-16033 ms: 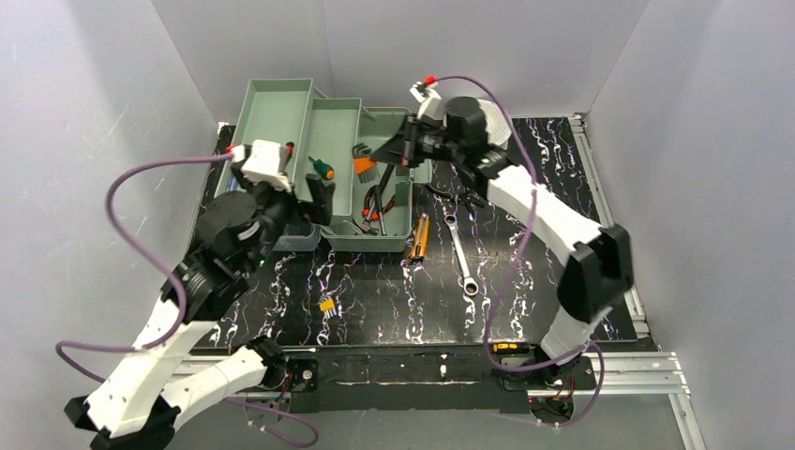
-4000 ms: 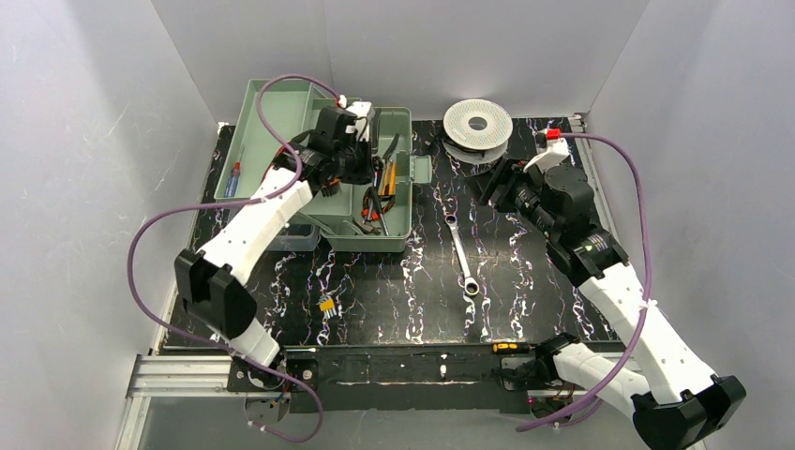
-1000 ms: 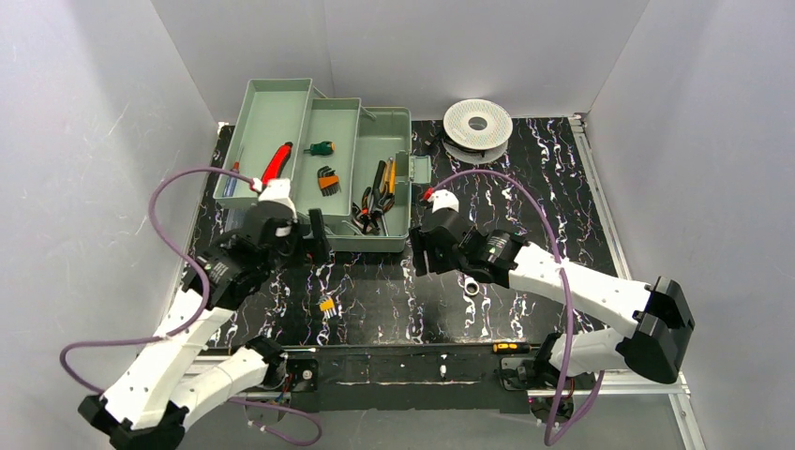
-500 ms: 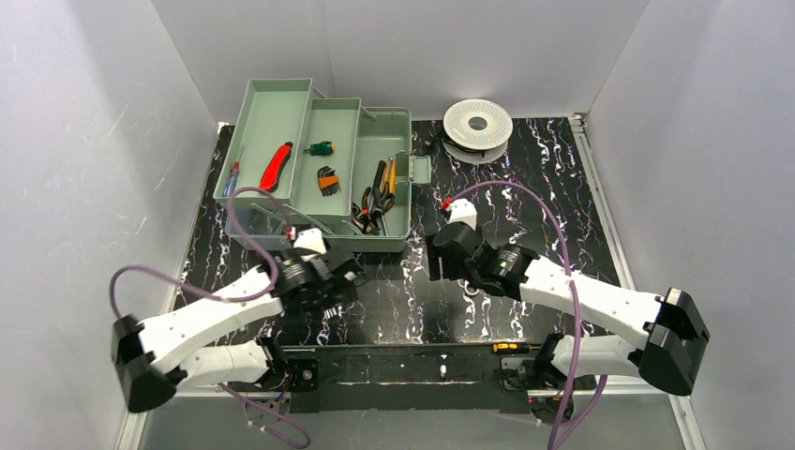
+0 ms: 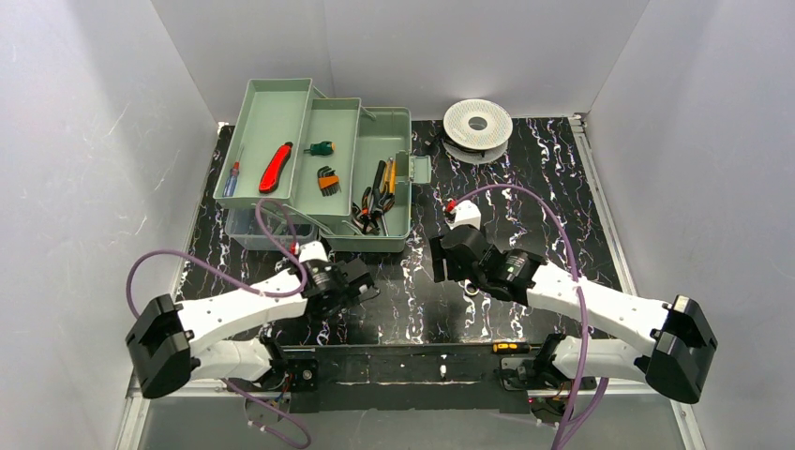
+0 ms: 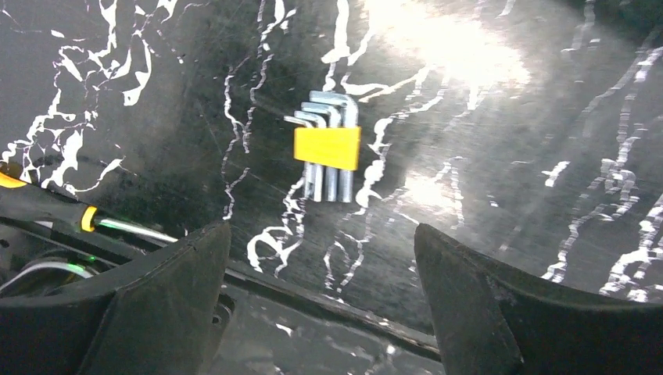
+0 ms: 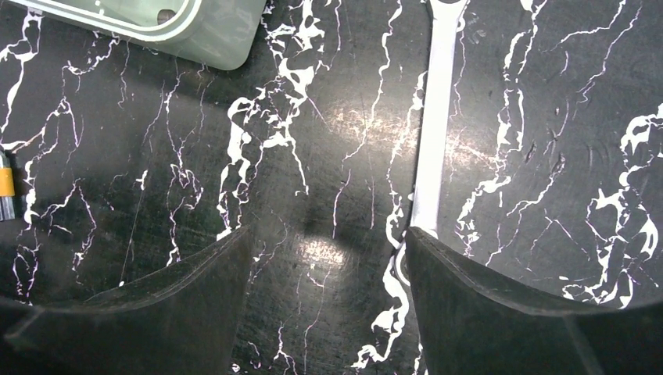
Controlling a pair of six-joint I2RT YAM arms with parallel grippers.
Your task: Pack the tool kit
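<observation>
Claws of the left gripper [image 6: 319, 234] and right gripper [image 7: 328, 234] stand apart, empty. At far left the toolbox [image 5: 366, 244] sits open, trays stepped leftward. By the right claw the wrench [image 7: 438, 117] lies pointing away from the arms. Under the left claw the hex keys [image 6: 328, 156] lie with their bent ends up-frame.

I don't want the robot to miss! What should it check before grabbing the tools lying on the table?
1. Left tool open: ok.
2. Hex keys lined up with its gap: ok.
3. Right tool open: ok.
4. Wrench centred in its gap: not ok, it runs off to one finger's side.
5. Toolbox open, with room in the trays: ok.
</observation>
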